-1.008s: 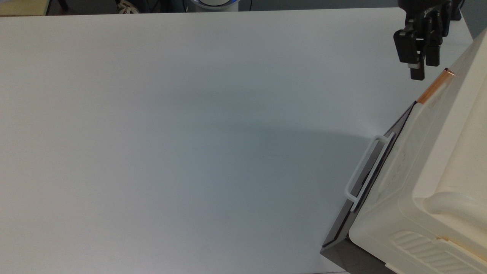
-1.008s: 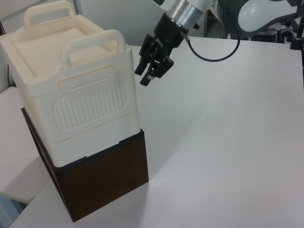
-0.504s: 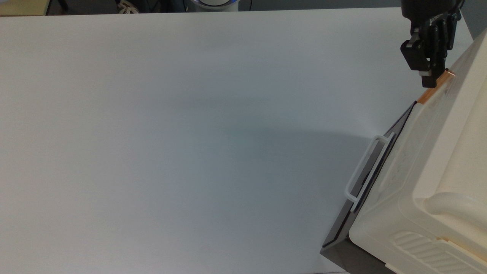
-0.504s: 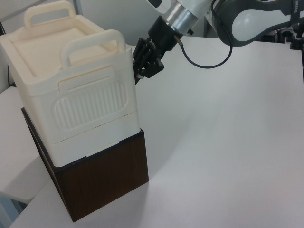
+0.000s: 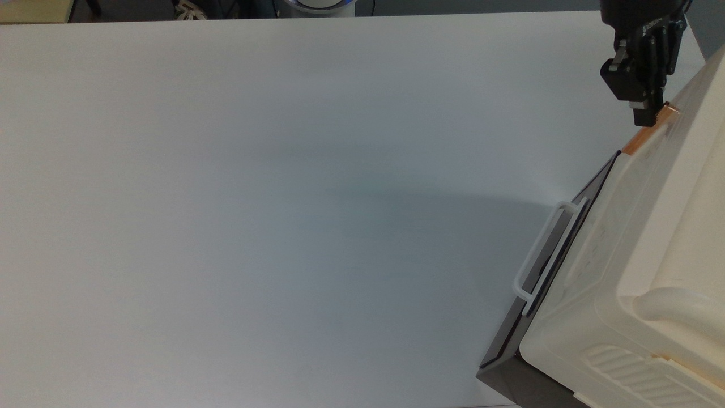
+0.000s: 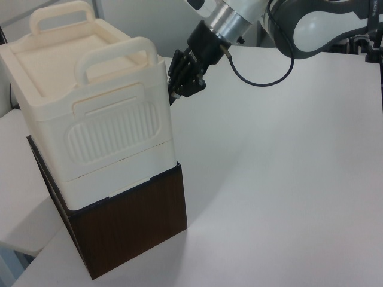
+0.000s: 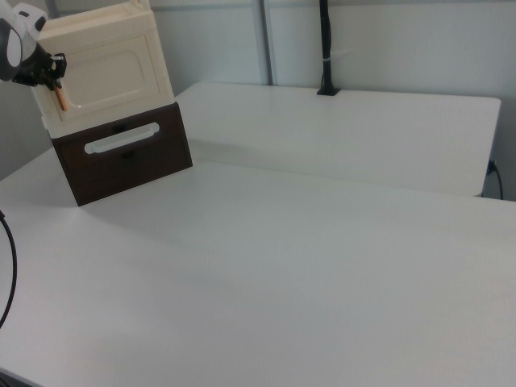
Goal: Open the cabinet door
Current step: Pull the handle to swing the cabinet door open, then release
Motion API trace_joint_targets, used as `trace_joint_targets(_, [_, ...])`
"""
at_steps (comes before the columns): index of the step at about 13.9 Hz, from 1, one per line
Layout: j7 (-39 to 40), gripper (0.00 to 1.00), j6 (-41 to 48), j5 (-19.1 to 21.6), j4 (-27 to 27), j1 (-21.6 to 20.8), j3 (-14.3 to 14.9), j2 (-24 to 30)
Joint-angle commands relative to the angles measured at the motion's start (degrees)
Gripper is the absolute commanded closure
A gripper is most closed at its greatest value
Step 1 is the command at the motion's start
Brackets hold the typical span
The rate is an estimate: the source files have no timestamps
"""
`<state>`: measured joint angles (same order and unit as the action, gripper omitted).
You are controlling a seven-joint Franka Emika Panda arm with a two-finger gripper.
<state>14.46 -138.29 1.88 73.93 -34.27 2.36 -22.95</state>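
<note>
"Where was the gripper against the cream cabinet when you stopped?"

"At its front corner. In the top view I had the gripper right at the far end of the handle strip, its tip touching that end or as near as I could judge. In the right view the gripper sat at the strip's upper end, on the cabinet's front edge at the right view's left."

"Were the jaws closed on it?"

"I could not tell whether the jaws were open, closed or holding anything. From the left view the gripper was tucked against the cabinet's far upper corner, and the corner hid the contact."

"And the cabinet door itself?"

"The cabinet door made up the cabinet's front face, and it lay flush with the body. It was a flat cream rectangle with a recessed inner frame. The handle strip was a short orange-copper piece running along the door's edge at the right view's left."

"What was under the cabinet?"

"A dark brown box, with the cabinet stacked squarely on it. Directly below the door was the box's dark panel with a white bar handle. The white table carried both."
</note>
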Motion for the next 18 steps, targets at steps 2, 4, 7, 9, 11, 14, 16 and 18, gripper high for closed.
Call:
trace_joint_targets(2, [0.7,0.98,-0.8,3.6,8.5,0.0,1.7,7.4])
trace_joint_targets(4, [0.7,0.98,2.5,3.7,9.2,1.2,1.7,8.2])
trace_joint_targets(7, [0.9,0.96,11.2,3.7,9.2,4.2,1.7,11.4])
trace_joint_targets(9, [1.0,0.51,21.9,3.7,9.5,8.1,1.8,14.8])
trace_joint_targets(11, [1.1,0.00,30.2,3.1,10.4,12.3,1.8,17.1])
trace_joint_targets(14, [0.7,0.00,37.2,2.2,10.4,16.5,4.0,18.0])
trace_joint_targets(16, [-0.5,0.00,43.3,0.9,10.4,19.0,5.7,19.1])
trace_joint_targets(18, [-7.6,0.00,48.0,1.0,10.9,24.5,5.3,20.5])
